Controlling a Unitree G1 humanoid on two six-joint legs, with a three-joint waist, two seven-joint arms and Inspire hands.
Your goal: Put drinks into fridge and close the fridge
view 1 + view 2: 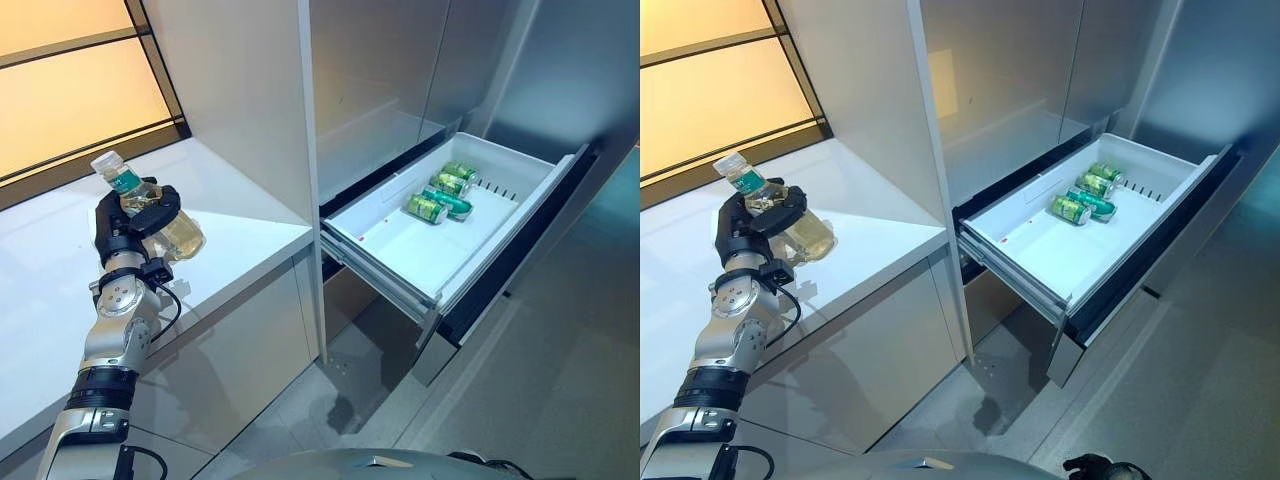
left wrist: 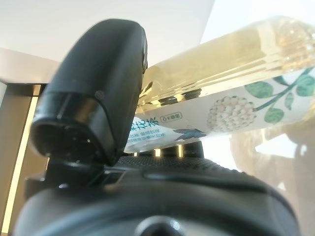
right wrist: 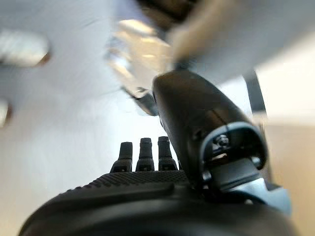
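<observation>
Left hand grips the tea bottle tilted over the white counter, right hand idle w/ fingers straight; carry step, next swing it across to the open fridge drawer beside the cans.

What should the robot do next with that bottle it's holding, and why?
Probably carry the bottle across to the open fridge drawer. The left hand is curled round it above the white counter, while the drawer stands pulled out with green cans at its back and bare space in front.
</observation>
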